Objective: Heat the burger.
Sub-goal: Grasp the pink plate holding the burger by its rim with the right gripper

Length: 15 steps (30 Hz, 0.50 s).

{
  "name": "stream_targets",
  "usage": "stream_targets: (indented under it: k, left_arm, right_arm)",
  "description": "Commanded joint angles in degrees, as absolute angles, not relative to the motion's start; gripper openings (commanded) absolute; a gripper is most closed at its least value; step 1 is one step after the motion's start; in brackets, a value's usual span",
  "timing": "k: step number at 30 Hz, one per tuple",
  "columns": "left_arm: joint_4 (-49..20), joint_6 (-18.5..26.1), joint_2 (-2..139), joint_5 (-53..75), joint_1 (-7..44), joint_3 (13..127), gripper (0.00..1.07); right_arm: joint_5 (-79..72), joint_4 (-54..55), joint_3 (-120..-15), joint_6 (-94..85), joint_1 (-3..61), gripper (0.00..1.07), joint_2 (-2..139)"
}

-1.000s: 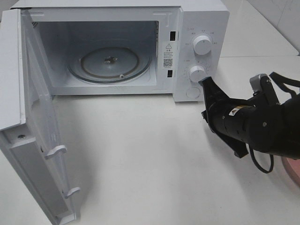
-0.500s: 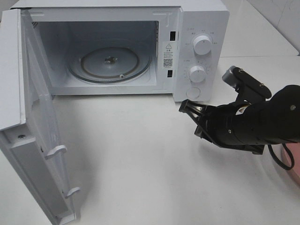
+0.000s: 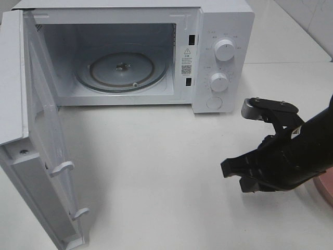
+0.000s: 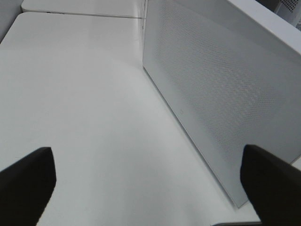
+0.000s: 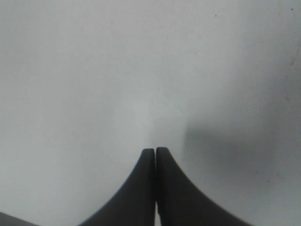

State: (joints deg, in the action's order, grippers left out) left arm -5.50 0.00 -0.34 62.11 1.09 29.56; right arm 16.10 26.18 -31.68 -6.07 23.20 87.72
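Seen from above, the microwave (image 3: 223,21) stands with its door (image 3: 41,146) swung wide at the left of the frame and the glass turntable (image 3: 122,70) bare. The right gripper (image 3: 232,174) hangs low over the table (image 3: 156,172) at lower right. The burger is in no view; only a sliver of pink plate (image 3: 325,188) shows at the right edge. At the left wrist, the left gripper (image 4: 146,157) is spread wide beside a perforated white panel (image 4: 211,94). At the right wrist, the right gripper (image 5: 155,155) is pressed together on nothing. Fetching the burger likely calls for spreading that claw, taking the plate's rim and carrying it level.
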Motion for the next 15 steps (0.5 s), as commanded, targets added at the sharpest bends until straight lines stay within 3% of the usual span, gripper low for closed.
stream_targets:
  k: [1, 10, 13, 15]
  left_arm:
    - [-6.02, 0.0, -1.2, 61.31, 0.97, 29.56, 1.0]
    - [-6.02, 0.0, -1.2, 61.31, 0.97, 29.56, 1.0]
    - [-6.02, 0.0, -1.2, 61.31, 0.97, 29.56, 1.0]
    - [-6.02, 0.0, -1.2, 61.31, 0.97, 29.56, 1.0]
  right_arm:
    - [25.32, 17.3, -32.95, -5.9, 22.12, 0.05, 84.51]
    - [42.57, 8.48, -39.19, -2.06, 18.05, 0.12, 81.25]
    - [47.15, 3.72, -41.08, 0.29, 17.07, 0.2, 80.84]
    - [49.9, -1.6, -42.46, 2.12, 15.93, 0.39, 80.62]
